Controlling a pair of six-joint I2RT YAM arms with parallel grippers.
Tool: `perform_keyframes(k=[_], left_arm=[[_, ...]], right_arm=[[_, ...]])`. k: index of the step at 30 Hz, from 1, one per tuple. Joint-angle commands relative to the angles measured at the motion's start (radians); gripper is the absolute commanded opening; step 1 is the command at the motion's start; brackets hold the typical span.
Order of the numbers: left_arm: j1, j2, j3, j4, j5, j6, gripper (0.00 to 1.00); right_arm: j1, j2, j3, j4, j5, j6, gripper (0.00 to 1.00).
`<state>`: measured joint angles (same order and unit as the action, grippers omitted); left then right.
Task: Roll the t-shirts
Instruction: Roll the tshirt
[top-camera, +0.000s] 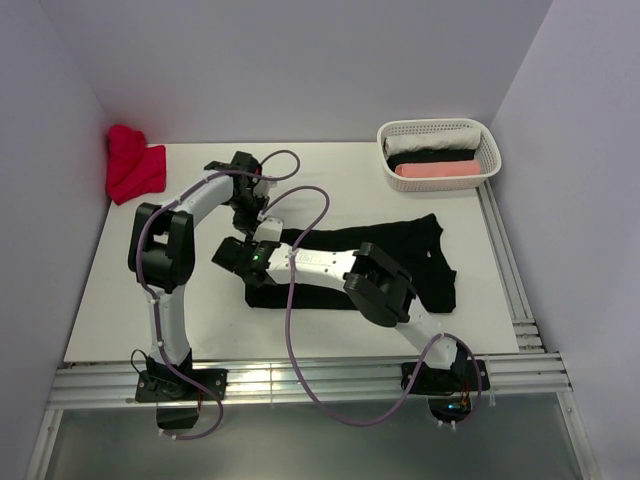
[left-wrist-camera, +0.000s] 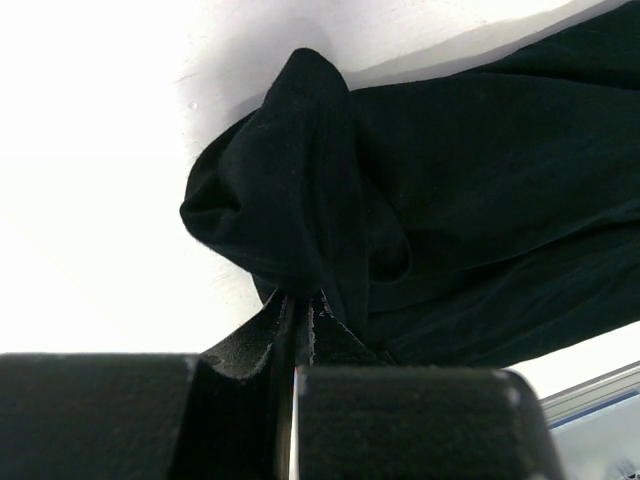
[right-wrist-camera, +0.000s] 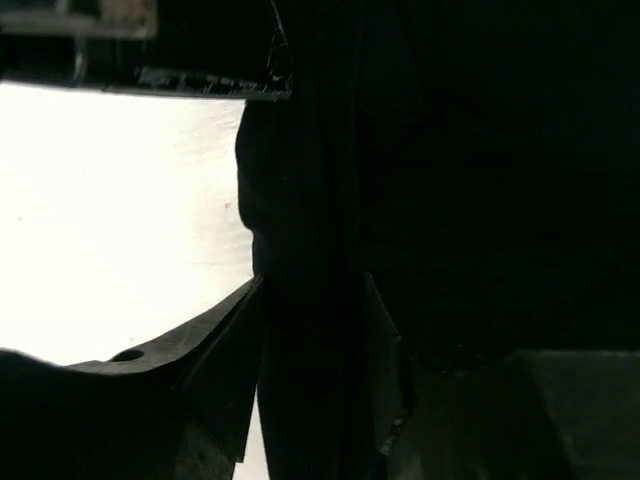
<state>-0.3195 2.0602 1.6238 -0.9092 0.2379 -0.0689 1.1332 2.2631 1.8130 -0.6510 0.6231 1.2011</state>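
The black t-shirt (top-camera: 425, 250) lies spread across the middle and right of the white table (top-camera: 150, 320). My left gripper (top-camera: 248, 218) is at its far left edge, shut on a bunched fold of the black cloth (left-wrist-camera: 290, 180), which rises from the fingertips (left-wrist-camera: 297, 305). My right gripper (top-camera: 228, 256) is just in front of it at the same left edge. It is half open with a strip of the black cloth (right-wrist-camera: 310, 200) running between its fingers (right-wrist-camera: 225, 350). No white label shows. A red t-shirt (top-camera: 133, 165) lies crumpled at the far left corner.
A white lattice basket (top-camera: 484, 140) at the far right holds rolled white, black and pink tees. Metal rails (top-camera: 300, 380) run along the near edge and the right side. Grey walls close in the table on three sides. Purple cables loop over both arms.
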Motion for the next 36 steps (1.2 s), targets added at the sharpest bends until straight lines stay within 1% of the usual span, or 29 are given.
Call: perform_keyframes(k=[1, 3, 4, 8, 13, 14, 16, 17, 18, 20, 21, 23, 25, 26, 30, 33, 36], left_arm=[[-0.013, 0.003, 0.038, -0.01, 0.012, -0.016, 0.02], [-0.015, 0.005, 0.038, -0.01, 0.012, -0.014, 0.03], [-0.015, 0.003, 0.036, -0.01, 0.014, -0.012, 0.03], [-0.015, 0.0, 0.034, -0.01, 0.017, -0.006, 0.07], [-0.015, -0.002, 0.073, -0.042, 0.043, 0.024, 0.12], [-0.013, -0.005, 0.082, -0.046, 0.049, 0.03, 0.16], [-0.007, -0.015, 0.105, -0.065, 0.064, 0.046, 0.23], [-0.007, -0.02, 0.114, -0.071, 0.072, 0.052, 0.3], [0.0, -0.028, 0.122, -0.079, 0.08, 0.058, 0.34], [0.011, -0.038, 0.133, -0.091, 0.116, 0.058, 0.43], [0.023, -0.047, 0.136, -0.095, 0.13, 0.093, 0.49], [0.039, -0.054, 0.137, -0.105, 0.167, 0.113, 0.55], [0.069, -0.064, 0.125, -0.106, 0.195, 0.127, 0.57], [0.08, -0.067, 0.119, -0.106, 0.24, 0.132, 0.57], [0.141, -0.054, 0.065, -0.096, 0.343, 0.155, 0.58], [0.157, -0.026, 0.002, -0.071, 0.398, 0.162, 0.57], [0.172, 0.009, -0.044, -0.033, 0.446, 0.143, 0.55]], right_arm=[[-0.015, 0.01, 0.032, -0.03, 0.053, -0.009, 0.48], [-0.016, 0.003, 0.01, -0.016, 0.05, -0.005, 0.38], [-0.018, -0.007, 0.002, -0.013, 0.047, 0.005, 0.3], [-0.029, -0.055, -0.085, 0.054, 0.008, 0.006, 0.19], [-0.058, -0.152, -0.268, 0.241, -0.069, 0.0, 0.16], [-0.065, -0.164, -0.294, 0.267, -0.08, 0.005, 0.15], [-0.084, -0.203, -0.38, 0.356, -0.129, 0.012, 0.15], [-0.092, -0.215, -0.412, 0.39, -0.147, 0.02, 0.14], [-0.099, -0.227, -0.472, 0.457, -0.164, 0.023, 0.14], [-0.119, -0.252, -0.526, 0.517, -0.215, 0.038, 0.13], [-0.124, -0.258, -0.57, 0.574, -0.229, 0.043, 0.12], [-0.141, -0.273, -0.612, 0.631, -0.273, 0.06, 0.1], [-0.15, -0.281, -0.675, 0.723, -0.305, 0.072, 0.1], [-0.159, -0.283, -0.693, 0.75, -0.334, 0.087, 0.1], [-0.177, -0.267, -0.779, 0.907, -0.399, 0.129, 0.09], [-0.187, -0.251, -0.817, 0.987, -0.437, 0.164, 0.09], [-0.188, -0.234, -0.837, 1.028, -0.453, 0.187, 0.09]])
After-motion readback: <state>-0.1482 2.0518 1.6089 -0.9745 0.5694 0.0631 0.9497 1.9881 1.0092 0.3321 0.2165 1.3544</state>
